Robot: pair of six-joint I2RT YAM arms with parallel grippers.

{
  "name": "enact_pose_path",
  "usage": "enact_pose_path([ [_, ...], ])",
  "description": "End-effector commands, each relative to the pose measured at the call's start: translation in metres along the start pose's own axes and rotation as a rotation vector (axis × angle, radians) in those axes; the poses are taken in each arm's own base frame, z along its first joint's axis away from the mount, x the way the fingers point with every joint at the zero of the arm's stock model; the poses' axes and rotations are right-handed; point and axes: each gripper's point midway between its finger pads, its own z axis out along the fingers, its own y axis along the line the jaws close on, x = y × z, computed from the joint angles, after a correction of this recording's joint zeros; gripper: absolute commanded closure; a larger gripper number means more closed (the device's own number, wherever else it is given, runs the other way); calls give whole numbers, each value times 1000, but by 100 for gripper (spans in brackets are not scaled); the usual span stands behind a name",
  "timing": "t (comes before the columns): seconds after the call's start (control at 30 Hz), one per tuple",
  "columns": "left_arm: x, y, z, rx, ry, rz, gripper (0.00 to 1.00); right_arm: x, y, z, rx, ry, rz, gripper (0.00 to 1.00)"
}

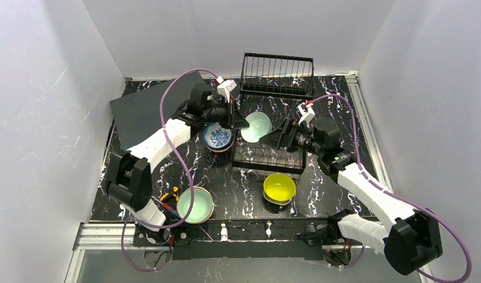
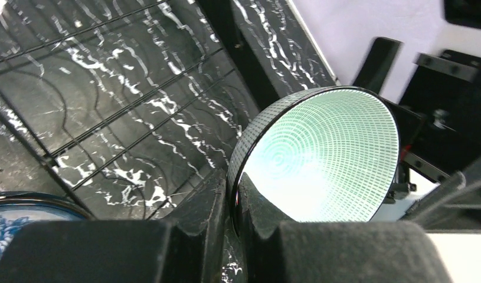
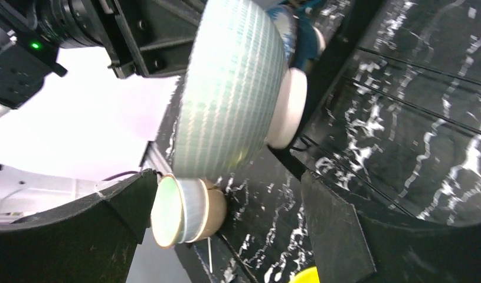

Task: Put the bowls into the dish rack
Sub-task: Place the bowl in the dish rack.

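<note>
White walls [image 1: 49,88], black marbled desk [image 1: 238,188]. Left fingers [image 2: 196,206] pinch rim of mint-green bowl [image 1: 255,127], on edge over dish rack [image 1: 267,158], mid-desk. Right fingers [image 3: 332,230] wide apart, empty, flanking bowl. Step: slotting. Next: lower between wires, release.

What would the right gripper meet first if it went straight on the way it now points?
Probably the mint-green bowl, held tilted on edge in the shut left gripper: its ribbed outer wall faces the open right gripper. The gap between them is hard to judge.
</note>
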Motion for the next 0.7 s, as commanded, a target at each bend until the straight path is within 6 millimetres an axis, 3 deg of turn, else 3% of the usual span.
enact_pose_path([
  [0.0,-22,-54,-30,128,-99,128,100,-19,43,3,-217,-47,20,1],
  [0.23,-21,-70,-33,214,-114,114,100,-20,52,5,-297,-68,36,1],
  [0.47,-19,-71,-30,230,-109,94,100,-32,69,-4,-355,-124,8,2],
  [0.6,-18,-68,-27,228,-102,84,100,-37,73,-8,-362,-147,0,21],
  [0.67,-17,-66,-26,225,-99,79,100,-37,73,-8,-362,-143,4,40],
])
